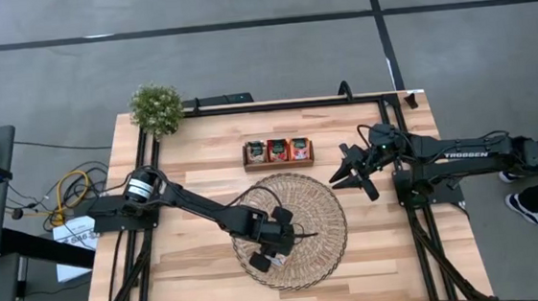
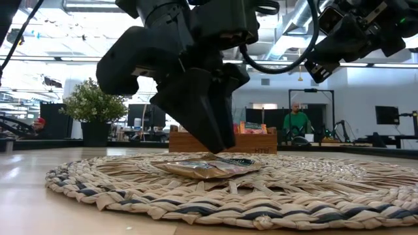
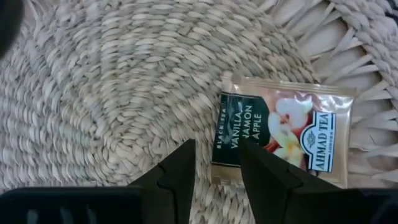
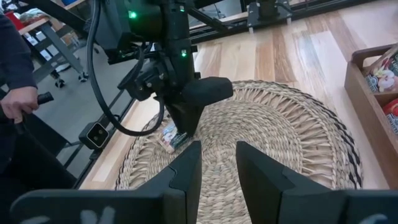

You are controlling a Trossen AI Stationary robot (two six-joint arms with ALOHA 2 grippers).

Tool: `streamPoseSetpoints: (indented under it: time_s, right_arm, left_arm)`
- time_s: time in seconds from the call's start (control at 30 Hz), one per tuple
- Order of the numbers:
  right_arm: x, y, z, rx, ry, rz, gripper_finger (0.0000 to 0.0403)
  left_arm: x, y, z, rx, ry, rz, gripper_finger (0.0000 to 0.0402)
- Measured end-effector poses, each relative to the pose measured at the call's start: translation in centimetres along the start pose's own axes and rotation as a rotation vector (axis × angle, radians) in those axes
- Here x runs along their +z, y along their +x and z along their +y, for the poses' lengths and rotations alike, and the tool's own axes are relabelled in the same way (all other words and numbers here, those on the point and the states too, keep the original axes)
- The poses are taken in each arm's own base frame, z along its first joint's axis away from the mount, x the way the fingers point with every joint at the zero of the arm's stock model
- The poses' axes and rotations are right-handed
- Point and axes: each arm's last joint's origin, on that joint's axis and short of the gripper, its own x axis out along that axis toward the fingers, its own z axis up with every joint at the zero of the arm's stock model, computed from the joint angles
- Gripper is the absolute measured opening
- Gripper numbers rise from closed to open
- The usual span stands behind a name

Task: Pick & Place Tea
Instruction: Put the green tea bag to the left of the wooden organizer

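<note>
One pale beige tea sachet (image 3: 286, 134) with a dark green band lies flat on the round wicker mat (image 1: 317, 204), near the mat's near-left part (image 4: 169, 138). My left gripper (image 3: 217, 171) points down over the sachet's dark green end (image 2: 219, 151), open, one finger beside the sachet and the other over it. More sachets stand in the small wooden tray (image 1: 278, 151) at the far side. My right gripper (image 1: 353, 177) hangs open in the air right of the tray, touching nothing. My left gripper comes from above, pointing down. One finger (image 3: 267, 177) covers the sachet's dark green end (image 3: 231, 134), the other (image 3: 177, 177) stands over bare mat beside that edge. The sachet lies flat on the mat. I cannot tell whether the tips touch it.
A potted plant (image 1: 156, 106) stands at the table's far left corner. The tray's three compartments hold sachets, one green-topped and two red. Bare wood shows left and right of the mat. A person's hand (image 4: 18, 99) and a seated person (image 2: 297, 121) are beyond the table.
</note>
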Motion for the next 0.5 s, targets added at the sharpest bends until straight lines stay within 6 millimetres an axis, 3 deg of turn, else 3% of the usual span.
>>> streamPoseSetpoints:
  time_s: [0.5]
  right_arm:
    - [0.0,0.0,0.0,0.000,0.001,0.001,0.0092]
  left_arm:
    - [-1.0,1.2,-0.3,-0.016,-0.030,0.084,0.0113]
